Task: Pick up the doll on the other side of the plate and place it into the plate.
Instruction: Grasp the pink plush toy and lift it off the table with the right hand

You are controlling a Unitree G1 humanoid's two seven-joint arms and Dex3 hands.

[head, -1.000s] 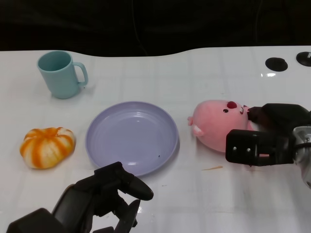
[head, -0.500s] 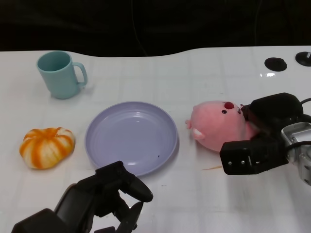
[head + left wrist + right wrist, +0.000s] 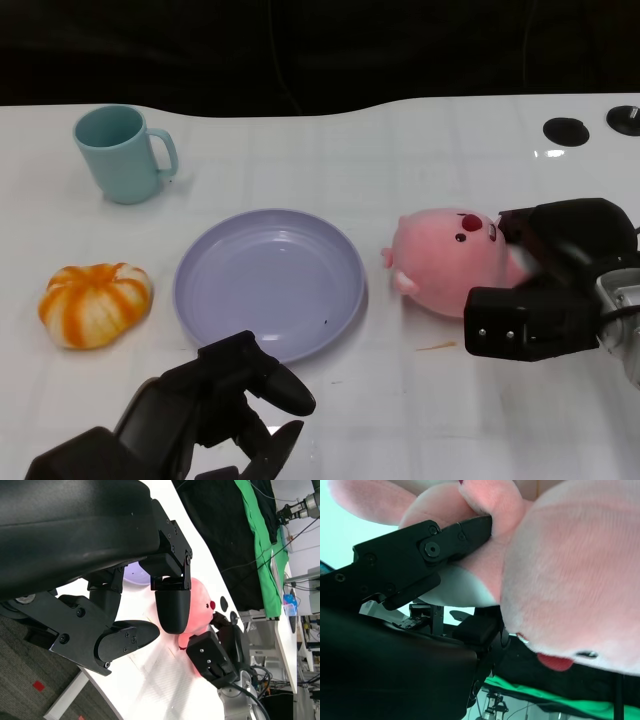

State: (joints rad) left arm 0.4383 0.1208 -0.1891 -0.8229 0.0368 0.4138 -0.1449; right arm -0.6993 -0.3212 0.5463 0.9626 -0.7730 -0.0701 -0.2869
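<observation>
A soft pink doll [image 3: 447, 263] with a little red nose lies on the shiny white table [image 3: 400, 150], at about 3 o'clock from the round purple plate [image 3: 270, 282]. The doll is just beside the plate's rim, but it is not in the plate. Its face points up and a bit away from the robot.

The right hand [image 3: 545, 280] is wrapped around the doll's far end — black fingers [image 3: 560, 228] go over the top of it and a chunky black part sits in front of it, at about 5 o'clock from the doll. In the right wrist view the pink doll [image 3: 560, 565] fills most of the picture, and a black finger [image 3: 420, 555] presses into its soft body. So this hand is gripping the doll.

The left hand [image 3: 215, 410] is low at about 6 o'clock from the plate, close to the robot. Its fingers are curled in and it holds nothing. In the left wrist view its thick black fingers [image 3: 172, 605] are bent, and the pink doll [image 3: 197, 612] shows past them.

A light blue mug [image 3: 122, 152] with a handle stands upright at about 10 o'clock from the plate, well apart from it. An orange and white striped toy pumpkin [image 3: 95, 303] lies at about 9 o'clock from the plate — near it, but not touching.
</observation>
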